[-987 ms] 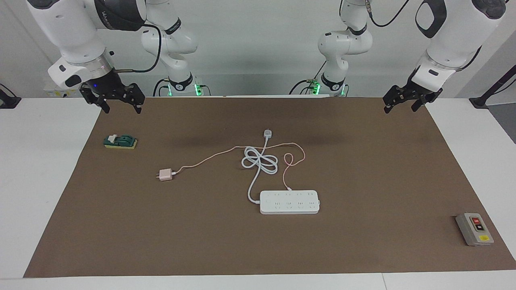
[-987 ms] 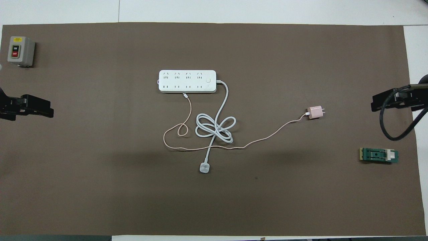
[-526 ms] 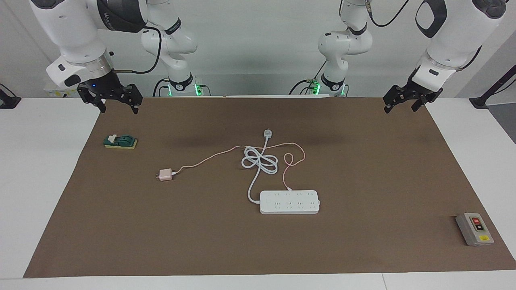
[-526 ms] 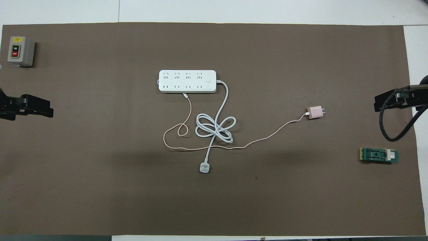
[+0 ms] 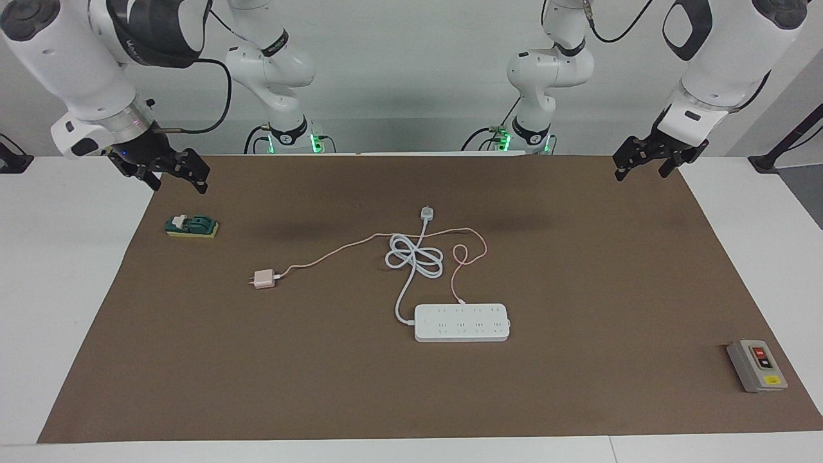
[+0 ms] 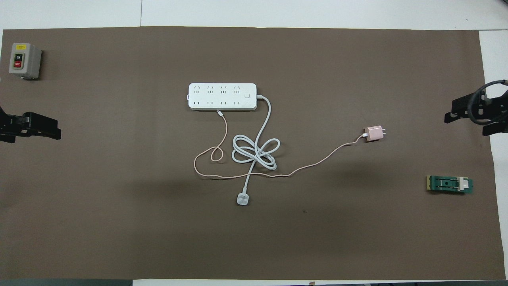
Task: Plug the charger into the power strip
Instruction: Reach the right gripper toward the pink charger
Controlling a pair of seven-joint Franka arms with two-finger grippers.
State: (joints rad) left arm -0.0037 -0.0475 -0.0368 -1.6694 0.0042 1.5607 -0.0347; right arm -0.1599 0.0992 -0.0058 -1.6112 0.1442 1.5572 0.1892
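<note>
Two words can be read, both on the grey switch box (image 6: pixel 24 60): "ON" on its black button and "OFF" on the red one, under a yellow label too small to make out. One power strip (image 5: pixel 461 322) lies flat on the brown mat (image 5: pixel 578 270) covering the tabletop, sockets up; its socket markings are too fine to count surely. One charger (image 5: pixel 262 279) lies on its side, well apart from the power strip, toward the right arm's end and a little nearer the robots, prongs pointing away from the strip. Its thin pink cable (image 5: pixel 334 249) runs back to the strip's nearer edge, crossing the strip's looped white cord (image 5: pixel 415 257) — whose round plug (image 5: pixel 425 213) lies nearer the robots than the strip. One green block on a yellow base (image 5: pixel 191 226) sits farther toward the right arm's end than the charger.

Right gripper (image 5: pixel 172 179) hangs in the air, jaws spread, holding nothing; the overhead view cuts it off at the edge. Left gripper (image 5: pixel 643 166) waits, jaws likewise wide and empty — well apart from the strip.
</note>
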